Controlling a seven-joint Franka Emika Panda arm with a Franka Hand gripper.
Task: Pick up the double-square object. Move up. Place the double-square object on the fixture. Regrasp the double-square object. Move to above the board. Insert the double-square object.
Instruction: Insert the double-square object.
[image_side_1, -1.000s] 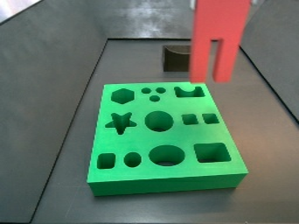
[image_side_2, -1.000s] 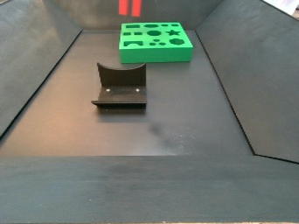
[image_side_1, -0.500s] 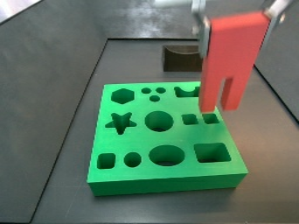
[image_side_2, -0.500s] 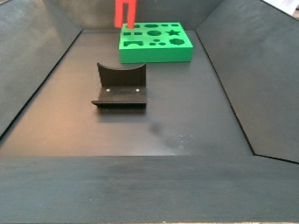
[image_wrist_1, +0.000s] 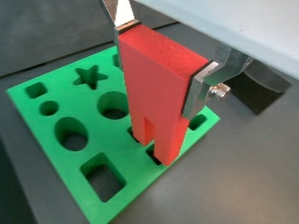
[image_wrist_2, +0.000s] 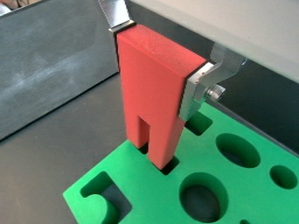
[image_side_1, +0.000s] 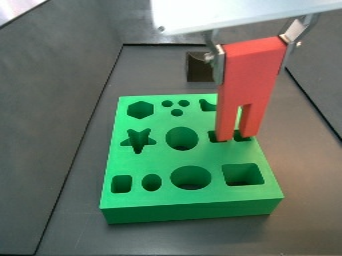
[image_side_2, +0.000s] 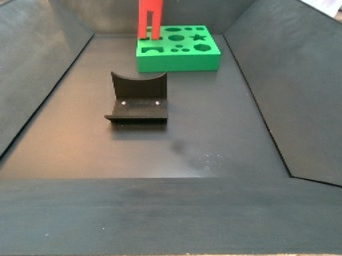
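Observation:
The double-square object (image_side_1: 245, 90) is a red block that stands upright with its two prongs pointing down. My gripper (image_side_1: 254, 45) is shut on its upper end, with one silver finger on each side; both wrist views show this grip (image_wrist_1: 163, 52) (image_wrist_2: 163, 52). The prong tips sit at the mouths of two small square holes near the right edge of the green board (image_side_1: 147, 165). In a wrist view one prong of the red block (image_wrist_2: 158, 96) looks just inside its hole. The fixture (image_side_2: 138, 98) stands apart from the board (image_side_2: 181, 55), with nothing on it.
The board (image_wrist_1: 82, 109) has star, hexagon, round and square holes around the red block (image_wrist_1: 158, 96). Dark sloped walls (image_side_2: 40, 90) enclose the grey floor. In a side view the fixture (image_side_1: 198, 65) shows just behind the board's far edge.
The gripper has come down with the red block, from high over the board's far right edge to the pair of square holes, where the prong tips now meet the board.

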